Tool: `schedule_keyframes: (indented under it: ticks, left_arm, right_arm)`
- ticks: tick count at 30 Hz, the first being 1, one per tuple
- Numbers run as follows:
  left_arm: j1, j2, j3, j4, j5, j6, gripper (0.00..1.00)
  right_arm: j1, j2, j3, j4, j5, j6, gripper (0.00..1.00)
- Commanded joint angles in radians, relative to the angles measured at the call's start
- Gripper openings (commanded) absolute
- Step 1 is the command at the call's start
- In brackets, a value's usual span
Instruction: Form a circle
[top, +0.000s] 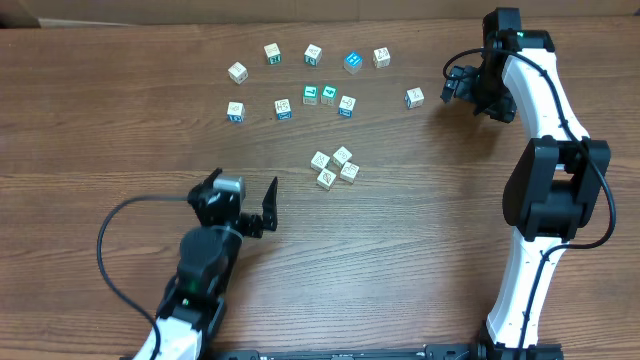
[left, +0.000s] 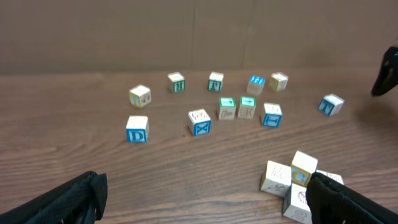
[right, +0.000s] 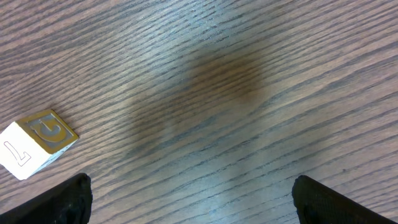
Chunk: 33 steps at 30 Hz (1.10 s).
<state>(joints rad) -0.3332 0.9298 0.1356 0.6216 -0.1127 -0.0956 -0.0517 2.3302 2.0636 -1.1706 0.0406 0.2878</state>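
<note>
Small whitish letter cubes with teal or blue faces lie on the wooden table (top: 120, 130). A loose row runs along the back (top: 313, 54), and a second row (top: 310, 96) lies below it. Several cubes sit in a tight clump (top: 335, 167), which also shows in the left wrist view as the clump (left: 283, 177). No cubes stand in a circle. My left gripper (top: 243, 192) is open and empty, left of the clump; its right finger (left: 348, 199) stands in front of the clump's edge. My right gripper (top: 455, 85) is open over bare wood, right of a lone cube (top: 414, 97), seen as the cube (right: 37, 142).
A whitish cube with a bright-blue top (top: 353, 62) sits in the back row. The right arm's white body (top: 545, 200) rises along the right side. A black cable (top: 115, 250) loops left of the left arm. A cardboard wall (left: 186, 31) backs the table.
</note>
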Motion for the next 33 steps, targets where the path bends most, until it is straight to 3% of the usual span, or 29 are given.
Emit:
schedule_keyframes:
  ticks: [1,11,25,28,33]
  left_arm:
    - [0.0,-0.103,-0.097,0.053,-0.011,0.017,0.99]
    - [0.001,-0.266,-0.13,-0.051,-0.032,-0.014,0.99]
    - [0.011,-0.76,-0.131,-0.602,-0.09,-0.013,1.0]
    - [0.027,-0.853,-0.131,-0.687,-0.085,-0.016,0.99]
    - [0.05,-0.926,-0.131,-0.681,-0.074,-0.005,0.99]
  right_arm:
    - [0.0,-0.024,0.022,0.002,0.002,0.004,1.0]
    - [0.0,-0.024,0.022,0.002,0.002,0.004,1.0]
    - [0.0,-0.024,0.022,0.002,0.002,0.004,1.0]
    - [0.0,-0.024,0.022,0.002,0.002,0.004,1.0]
    - [0.0,-0.024,0.022,0.002,0.002,0.004,1.0]
